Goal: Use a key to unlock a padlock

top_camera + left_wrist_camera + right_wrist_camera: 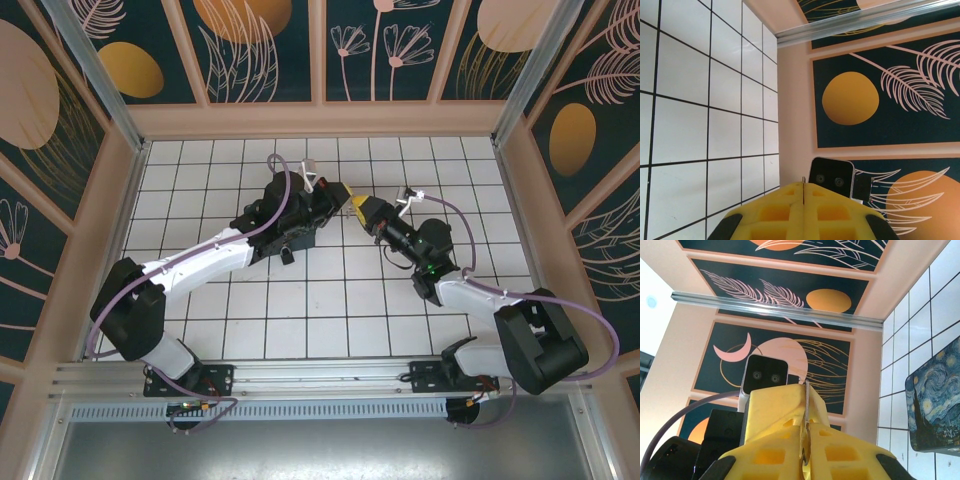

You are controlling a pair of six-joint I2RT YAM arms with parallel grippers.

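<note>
Risk: right gripper pinches key, pointing 12 o'clock at the pressed-together left gripper; a misaligned push could twist it loose.

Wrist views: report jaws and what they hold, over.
Left gripper jaws shut. Right gripper jaws shut on thin metal sliver, key or shackle unclear. Grippers tip to tip; blue painted box on tiles, clear of them.

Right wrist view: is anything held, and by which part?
Seemingly yes: a thin silvery piece rises from the seam of the right end effector's shut fingers, gripped at its lower end. Key or shackle: cannot tell.
</note>
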